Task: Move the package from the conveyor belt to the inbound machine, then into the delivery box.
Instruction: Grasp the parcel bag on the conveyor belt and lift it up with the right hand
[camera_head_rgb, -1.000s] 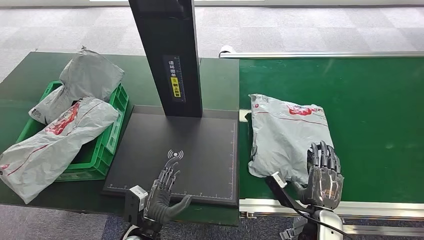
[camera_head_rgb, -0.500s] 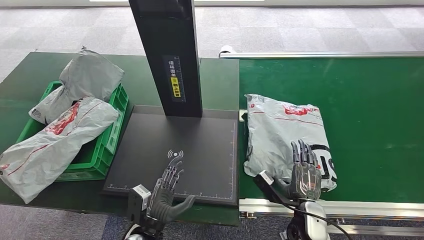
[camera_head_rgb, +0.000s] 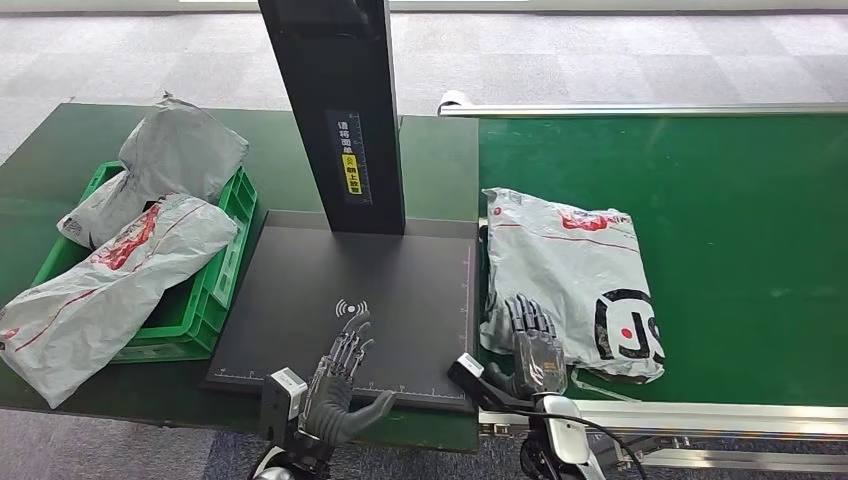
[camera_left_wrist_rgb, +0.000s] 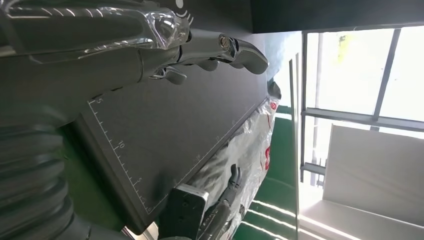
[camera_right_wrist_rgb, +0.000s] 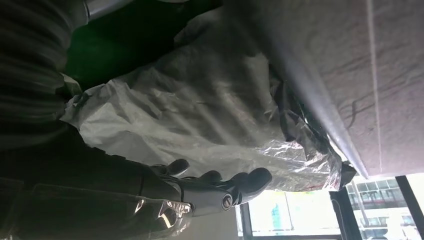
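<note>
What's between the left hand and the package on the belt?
In the head view, bare black scanner plate separates the left hand from the package, where the right hand rests.

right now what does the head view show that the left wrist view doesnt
Head view alone: the green crate holding grey packages, the inbound machine's black column, and the printed end of the package on the conveyor belt.
Left wrist view alone: bright windows beyond the belt.
Both: the left hand above the machine's black plate, and the right hand resting on the package's near end.
</note>
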